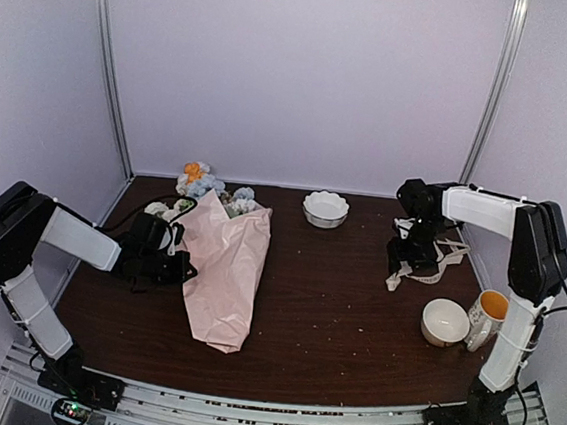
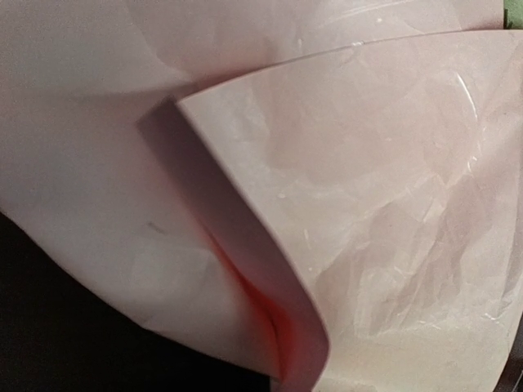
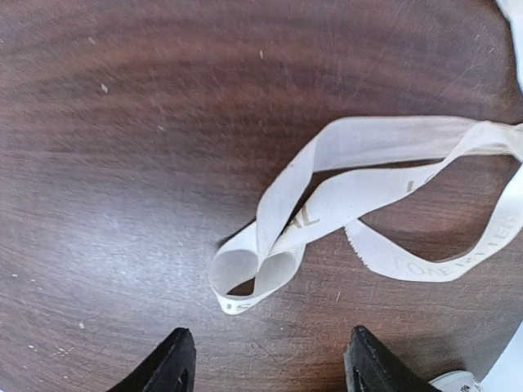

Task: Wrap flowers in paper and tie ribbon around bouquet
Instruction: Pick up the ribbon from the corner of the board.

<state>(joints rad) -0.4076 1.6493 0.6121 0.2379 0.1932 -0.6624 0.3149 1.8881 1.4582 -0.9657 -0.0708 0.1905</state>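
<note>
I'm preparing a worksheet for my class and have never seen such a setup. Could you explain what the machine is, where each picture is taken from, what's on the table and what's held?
These are two robot arms with two-finger grippers, bolted at the near edge of a dark table. The wide picture looks down from above and behind them; the other two come from wrist cameras. On the table lie pink paper folded over flowers, a cream ribbon, a fluted bowl, a plain bowl and a mug. The left gripper is shut at the paper's edge; its camera sees only paper, so a pinch can't be confirmed. The right gripper hangs open above the ribbon, holding nothing.
</note>
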